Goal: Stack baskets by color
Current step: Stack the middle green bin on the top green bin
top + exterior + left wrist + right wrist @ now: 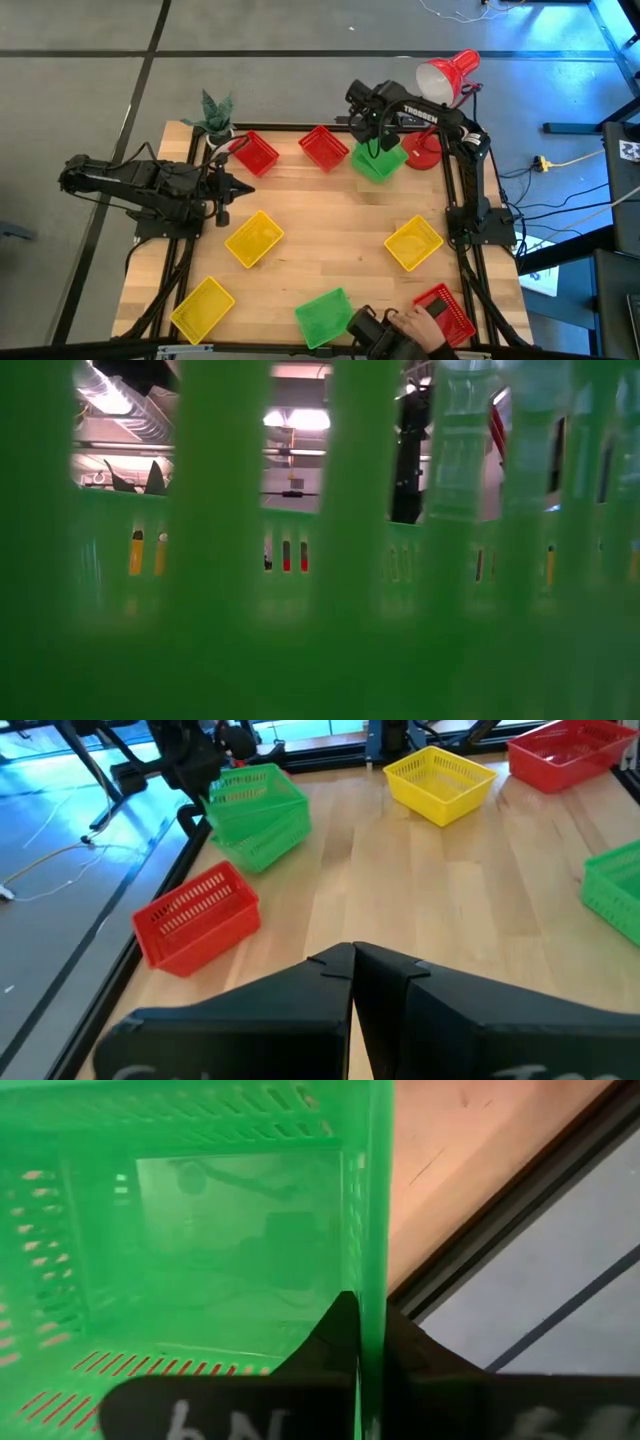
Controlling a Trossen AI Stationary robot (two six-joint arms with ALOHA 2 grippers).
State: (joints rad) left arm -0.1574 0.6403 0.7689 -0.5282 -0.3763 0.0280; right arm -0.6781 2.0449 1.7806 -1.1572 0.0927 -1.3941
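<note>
My right tool (381, 148) is pinched shut on a green basket's (379, 161) wall at the worktop's (330, 225) far right corner, beside the red lamp (447, 76). My left tool (240, 187) is shut, empty, near a red basket (256, 153). Another green basket (320, 610) blocks the low view. A hand (415, 325) rests at the near edge.

Red baskets (323, 147): I count three. Yellow baskets (254, 238): three. Green baskets (323, 317): three as far as I can tell. From above I see two green spots, but my left wrist view shows the far one (255, 815) as two nested together. That's nine baskets total. Red desk lamp (447, 75): one. Potted plant (215, 112): one. Person's hand (425, 325) at the table edge: one. Arms: two, both mine.
</note>
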